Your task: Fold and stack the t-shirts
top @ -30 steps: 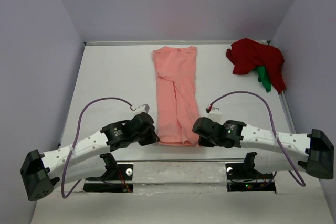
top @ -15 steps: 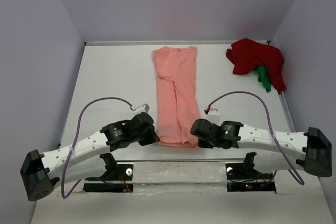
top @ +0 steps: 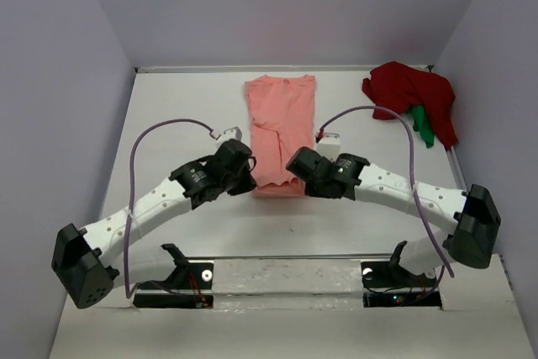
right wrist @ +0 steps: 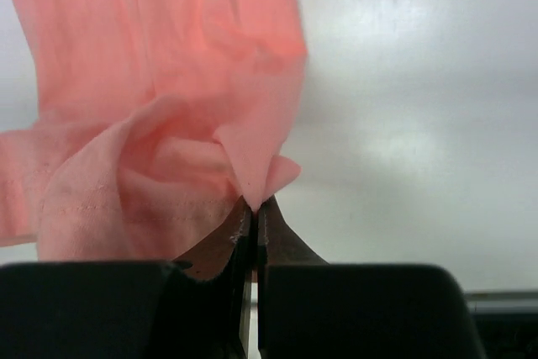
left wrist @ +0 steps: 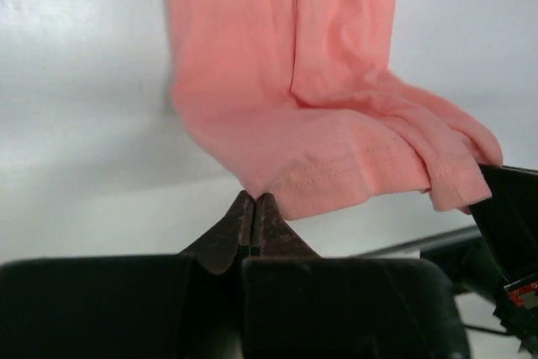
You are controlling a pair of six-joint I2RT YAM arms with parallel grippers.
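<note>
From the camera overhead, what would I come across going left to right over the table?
left gripper → salmon-pink t-shirt → dark red t-shirt. The right gripper overlaps the salmon-pink t-shirt and the green t-shirt overlaps the dark red t-shirt, so both are left out.

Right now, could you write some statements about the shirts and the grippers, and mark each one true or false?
1. The left gripper is shut on the pink shirt. True.
2. The right gripper is open and holds nothing. False: it is shut on the pink shirt too.
3. The red shirt lies at the far right corner of the table. True.
4. The green shirt lies on the pink shirt. False: it sticks out from the red shirt, apart from the pink one.
</note>
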